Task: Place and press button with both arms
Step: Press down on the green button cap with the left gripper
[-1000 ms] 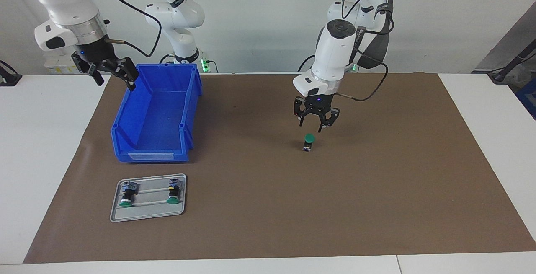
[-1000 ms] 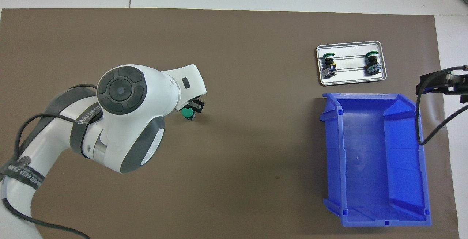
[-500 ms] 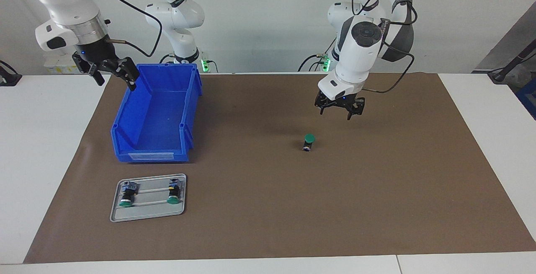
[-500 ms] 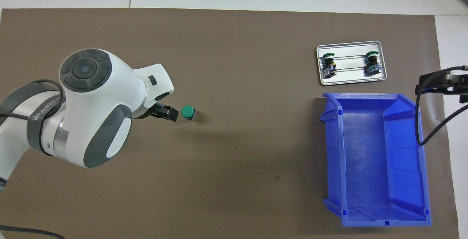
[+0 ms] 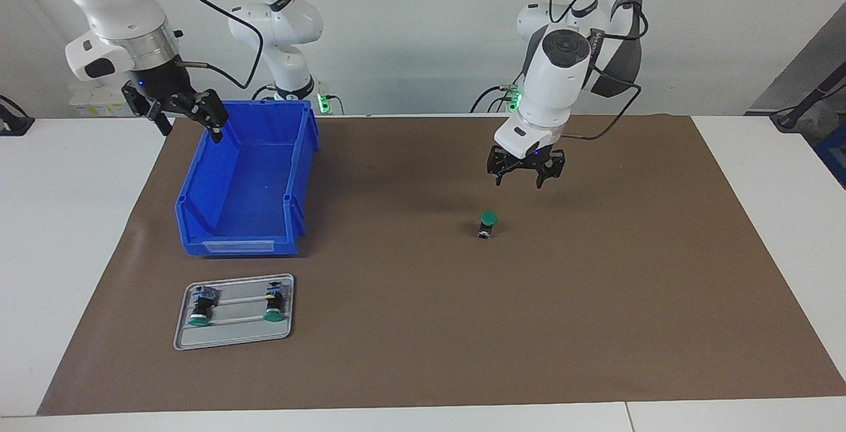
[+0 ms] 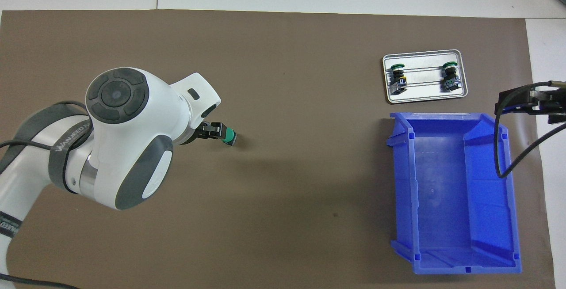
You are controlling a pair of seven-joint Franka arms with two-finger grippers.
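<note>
Broadly, the brown mat point(image 5: 595, 300) covers my desk point(image 5: 73, 234). The blue bin point(image 5: 244, 181) is my landmark. Beside its front lies a metal tray point(image 5: 232, 338) with two lookalike buttons point(image 5: 198, 306). My right tool point(image 5: 186, 113) hangs over the bin's rim, fingers wide apart, empty. My left tool point(image 5: 522, 178) hovers toward the left arm's end from the bin, holding nothing; how far open, I cannot tell. Below it the button point(image 5: 487, 224) stands upright on the mat, untouched.

A grey band point(image 6: 66, 141) around the left arm point(image 6: 128, 134) is showing white lettering that seems to read "WANJEED" in the overhead view; the letters after it are too small to read. Nothing else is carrying legible text.
</note>
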